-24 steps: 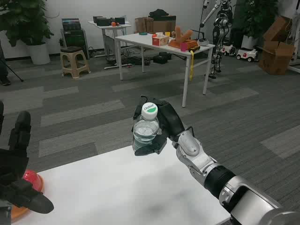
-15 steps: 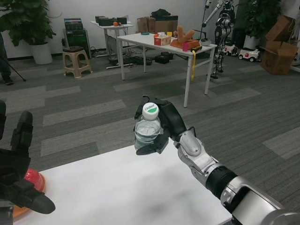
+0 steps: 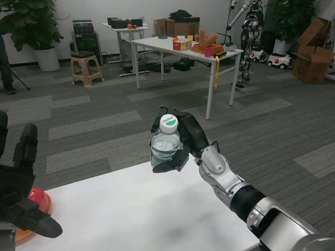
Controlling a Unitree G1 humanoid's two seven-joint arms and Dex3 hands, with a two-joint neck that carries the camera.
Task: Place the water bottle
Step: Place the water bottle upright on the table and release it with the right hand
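Hardly any change since the earlier frames: whole view shifted slightly, bottle in the same grasp, in the same spot over the far edge of the white table. Right hand wrapped around the clear water bottle, fingers closed on its body, bottle upright, white cap on top. Green and white label on the cap, writing too small to read. Cannot tell whether the bottle's base touches the table. Left hand at the near left corner, fingers spread and holding nothing, partly in front of an orange dish carrying something red. Beyond the table, grey carpet in striped bands. Further back, a second white table loaded with small things, among them a red box and a pink cup, a yellow strap hanging from its right edge. Left of it, a tan stool and a potted plant. At far right, cardboard boxes and another humanoid robot standing.
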